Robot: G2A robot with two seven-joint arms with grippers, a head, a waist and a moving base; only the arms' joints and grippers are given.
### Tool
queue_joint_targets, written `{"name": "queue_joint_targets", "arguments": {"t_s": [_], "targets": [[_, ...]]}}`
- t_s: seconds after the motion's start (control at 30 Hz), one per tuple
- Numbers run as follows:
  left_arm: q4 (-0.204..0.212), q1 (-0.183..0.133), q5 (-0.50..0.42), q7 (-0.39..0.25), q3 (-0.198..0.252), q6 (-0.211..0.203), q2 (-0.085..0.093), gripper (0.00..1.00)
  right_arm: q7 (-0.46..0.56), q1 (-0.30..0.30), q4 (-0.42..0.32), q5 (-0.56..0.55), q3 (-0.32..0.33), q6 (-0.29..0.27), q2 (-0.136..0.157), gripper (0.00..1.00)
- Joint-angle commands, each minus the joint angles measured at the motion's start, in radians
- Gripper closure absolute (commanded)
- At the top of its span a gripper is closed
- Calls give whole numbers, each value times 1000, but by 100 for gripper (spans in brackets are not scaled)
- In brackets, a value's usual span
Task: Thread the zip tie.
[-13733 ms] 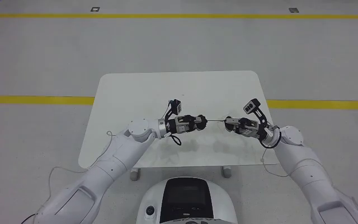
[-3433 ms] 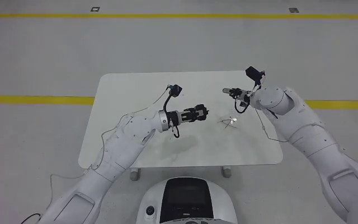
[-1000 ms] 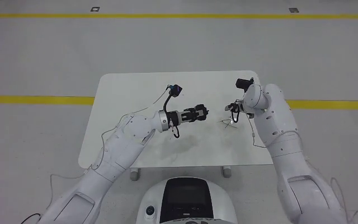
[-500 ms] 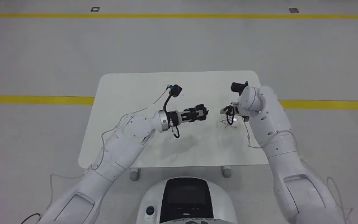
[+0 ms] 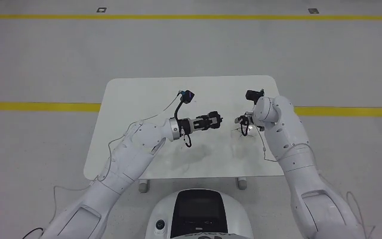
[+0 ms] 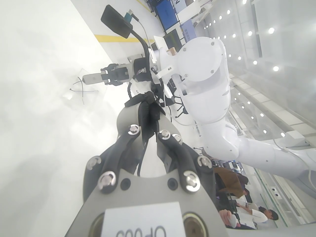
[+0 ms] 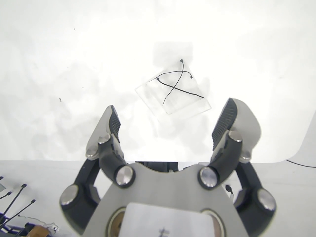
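No threading was judged complete: the zip ties (image 7: 172, 88) were observed crossed and unlooped on a clear sheet (image 7: 187, 103) on the table (image 5: 149, 107), beneath the spread right gripper (image 7: 171, 107); the left gripper (image 5: 216, 119) was closed.

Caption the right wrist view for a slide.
Open right gripper facing black zip ties crossed on a clear sheet on the white table.

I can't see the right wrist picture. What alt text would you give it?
The right gripper, jaws open, hangs above a white table, facing a few thin black zip ties that lie crossed on a clear square sheet. It touches none of them.
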Motion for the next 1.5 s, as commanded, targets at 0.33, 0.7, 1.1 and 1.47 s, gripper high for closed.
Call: {"name": "queue_joint_targets", "arguments": {"t_s": [0.33, 0.7, 1.1, 1.47], "targets": [[0, 0, 0, 0, 0, 0, 0, 100, 4, -23, -2, -10, 45, 0, -22, 64], [0, 0, 0, 0, 0, 0, 0, 100, 12, -9, 82, -55, 71, 0, -56, 69], [0, 0, 0, 0, 0, 0, 0, 100, -29, 30, 200, -102, 88, 0, -99, 77], [0, 0, 0, 0, 0, 0, 0, 100, -66, 58, 287, -152, 137, 0, -131, 82]]}}
